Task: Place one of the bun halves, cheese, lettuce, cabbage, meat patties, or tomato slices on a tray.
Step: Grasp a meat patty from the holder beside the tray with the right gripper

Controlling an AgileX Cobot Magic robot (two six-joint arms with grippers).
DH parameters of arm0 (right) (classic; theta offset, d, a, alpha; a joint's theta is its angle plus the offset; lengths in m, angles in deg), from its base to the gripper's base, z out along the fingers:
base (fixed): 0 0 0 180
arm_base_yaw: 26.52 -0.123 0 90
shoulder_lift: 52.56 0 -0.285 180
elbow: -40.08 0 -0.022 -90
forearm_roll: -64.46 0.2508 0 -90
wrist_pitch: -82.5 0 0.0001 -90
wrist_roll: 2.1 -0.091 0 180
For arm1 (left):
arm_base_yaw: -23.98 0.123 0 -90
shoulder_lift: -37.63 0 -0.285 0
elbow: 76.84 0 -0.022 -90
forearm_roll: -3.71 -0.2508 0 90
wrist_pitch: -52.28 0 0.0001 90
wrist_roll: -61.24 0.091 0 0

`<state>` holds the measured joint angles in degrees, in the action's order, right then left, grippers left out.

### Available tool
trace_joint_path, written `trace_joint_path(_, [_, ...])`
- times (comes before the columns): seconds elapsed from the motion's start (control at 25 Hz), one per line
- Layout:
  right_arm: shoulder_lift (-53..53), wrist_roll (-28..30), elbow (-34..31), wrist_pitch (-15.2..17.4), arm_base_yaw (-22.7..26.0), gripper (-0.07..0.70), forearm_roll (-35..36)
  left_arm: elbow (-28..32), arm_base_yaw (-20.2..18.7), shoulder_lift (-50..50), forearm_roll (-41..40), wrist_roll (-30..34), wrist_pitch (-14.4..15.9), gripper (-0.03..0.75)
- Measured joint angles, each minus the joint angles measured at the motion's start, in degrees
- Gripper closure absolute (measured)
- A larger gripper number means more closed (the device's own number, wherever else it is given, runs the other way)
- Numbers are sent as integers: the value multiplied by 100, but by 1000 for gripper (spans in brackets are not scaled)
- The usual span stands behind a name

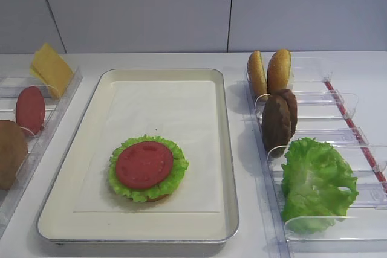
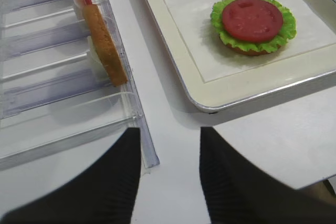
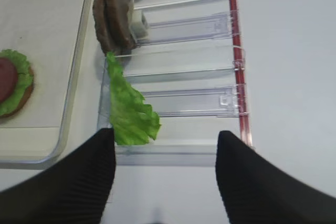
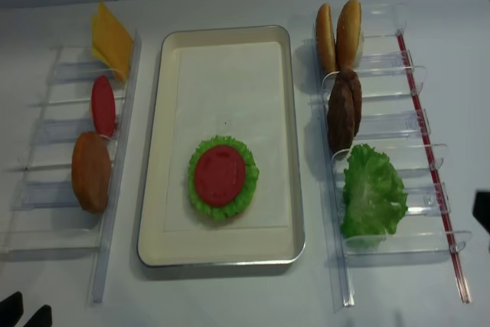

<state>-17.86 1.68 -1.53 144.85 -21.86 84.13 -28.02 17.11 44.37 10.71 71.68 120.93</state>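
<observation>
Tray (image 1: 221, 149) of cream-white metal sits in the middle of the worktop (image 1: 151, 60), its long sides running from near edge to far edge. On its white liner, toward the near end, we see a stack: a bun half (image 2: 247, 51) at the bottom, a frilly lettuce leaf (image 1: 175, 176) on that, and a tomato slice (image 1: 144, 164) on top.

Along the tray's right side stands a clear plastic rack (image 1: 338, 98). At its far end two bun halves (image 1: 269, 72) stand on edge, side by side. Just nearer are the two meat patties (image 1: 278, 119), also on edge and touching each other. Nearer still, a bunch of lettuce (image 1: 315, 185) fills the slots toward the near edge.

Along the tray's left side stands another clear rack (image 4: 115, 189). It holds the cheese (image 1: 51, 67) at the far end, a second tomato slice (image 1: 30, 109) next, and an orange-brown bun half (image 4: 91, 171) nearest to us.

Our right gripper (image 3: 165, 169) hangs over the near end of the right rack, jaws spread wide with nothing between them; the lettuce lies just beyond its left finger. Our left gripper (image 2: 170, 174) hovers over the bare worktop between the left rack and the tray's near left corner, jaws apart and holding nothing.
</observation>
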Motion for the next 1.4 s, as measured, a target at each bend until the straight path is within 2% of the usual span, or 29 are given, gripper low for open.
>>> trace_joint_path(0.32, [2295,641,1095,-90,0,176,921,0,0,0,0,0,0,446])
trace_joint_path(0.4, [2827,787,1247,-183,-174,176,1150,0,0,0,0,0,0,446])
trace_joint_path(0.48, [3275,822,1369,-353,-547,176,1152,0,0,0,0,0,0,446])
trace_joint_path(0.64, [4149,295,1673,-855,-1592,176,651,0,0,0,0,0,0,446])
trace_joint_path(0.84, [5129,-377,2247,-1083,-2225,176,16,0,0,0,0,0,0,446])
trace_joint_path(1.12, [6094,-932,2774,-1075,-2563,176,-255,0,0,0,0,0,0,446])
trace_joint_path(1.28, [6174,-1170,2864,-1004,-2568,177,-457,0,0,0,0,0,0,446])
trace_joint_path(1.4, [6174,-1169,2864,-829,-2568,179,-480,0,0,0,0,0,0,446])
